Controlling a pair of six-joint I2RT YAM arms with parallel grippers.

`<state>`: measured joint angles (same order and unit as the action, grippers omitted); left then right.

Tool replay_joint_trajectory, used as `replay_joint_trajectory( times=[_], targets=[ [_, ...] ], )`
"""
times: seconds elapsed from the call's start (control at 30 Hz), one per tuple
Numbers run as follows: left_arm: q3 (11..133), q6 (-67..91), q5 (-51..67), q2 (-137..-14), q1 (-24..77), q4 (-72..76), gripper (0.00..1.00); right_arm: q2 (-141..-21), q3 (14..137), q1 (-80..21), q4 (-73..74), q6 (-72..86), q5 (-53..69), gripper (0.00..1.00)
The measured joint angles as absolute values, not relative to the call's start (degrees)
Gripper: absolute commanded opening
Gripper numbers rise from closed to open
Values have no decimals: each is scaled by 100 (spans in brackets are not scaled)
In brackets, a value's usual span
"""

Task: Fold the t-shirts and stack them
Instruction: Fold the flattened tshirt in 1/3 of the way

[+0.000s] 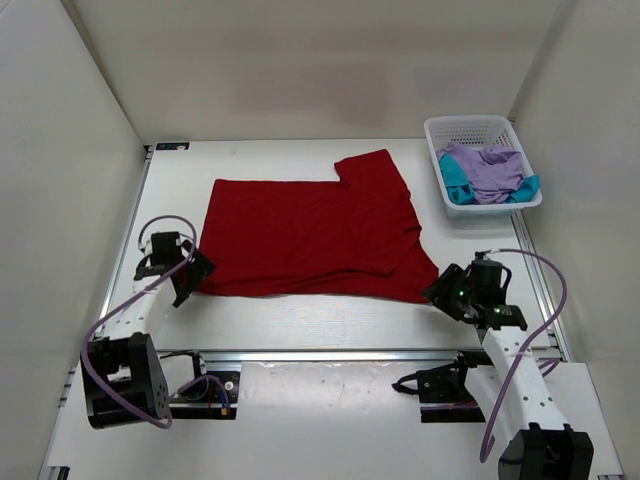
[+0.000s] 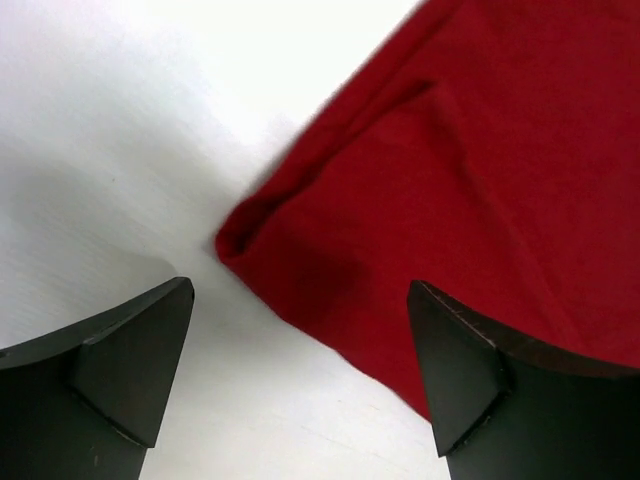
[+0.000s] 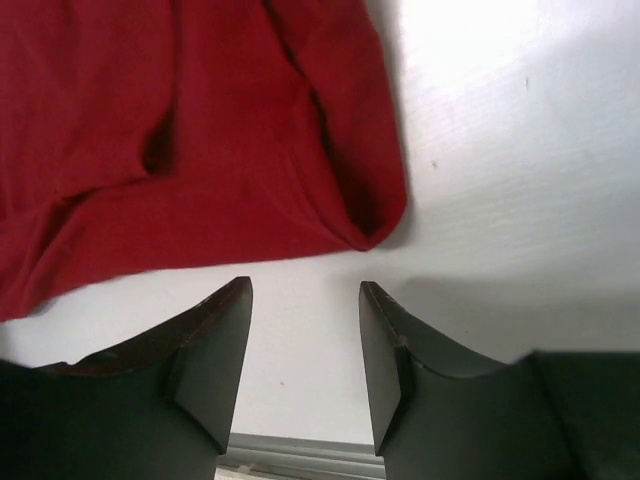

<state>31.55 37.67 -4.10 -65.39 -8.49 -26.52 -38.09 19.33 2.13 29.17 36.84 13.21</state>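
Note:
The dark red t-shirt [image 1: 310,235] lies spread flat in the middle of the white table, one sleeve pointing to the far side. The lavender t-shirt [image 1: 488,170] and the teal t-shirt [image 1: 455,180] lie crumpled in the white basket [image 1: 455,125]. My left gripper [image 1: 197,268] is open and empty at the shirt's near left corner [image 2: 235,245]. My right gripper [image 1: 438,290] is open and empty just short of the shirt's near right corner [image 3: 375,225]. Neither gripper holds cloth.
The white mesh basket stands at the far right of the table. White walls close in the table on the left, back and right. A metal rail [image 1: 330,355] runs along the near edge in front of the arm bases.

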Motion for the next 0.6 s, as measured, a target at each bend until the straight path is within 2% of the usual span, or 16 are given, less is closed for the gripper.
replay_joint_trajectory(
  times=[0.03, 0.07, 0.17, 0.2, 0.33, 0.37, 0.47, 0.6],
  targets=[
    [3275, 3717, -523, -6528, -703, -2716, 98, -3905, 2167, 180, 3004, 3564, 1273, 36],
    [3415, 3640, -666, -6490, -491, -2740, 84, -3962, 2311, 161, 3006, 3481, 1260, 25],
    [3671, 3417, -845, -6311, 231, -2469, 59, -4493, 2829, -172, 2655, 3282, 1271, 10],
    [3701, 3356, -781, -6289, 395, -2335, 57, -4678, 2930, -421, 2449, 3273, 1282, 11],
    [3765, 3350, -458, -6552, 1356, -1581, 57, -5951, 3177, -1702, 1538, 3269, 1249, 31],
    [3802, 3347, -375, -6709, 1658, -1437, 57, -6219, 3194, -1863, 1356, 3291, 1267, 34],
    [3839, 3345, -183, -7137, 2491, -1020, 57, -6825, 3183, -1970, 862, 3367, 1238, 37],
    [3653, 3402, 110, -7253, 2978, -552, 58, -7155, 2989, -1813, 150, 3562, 1140, 37]
  ],
)
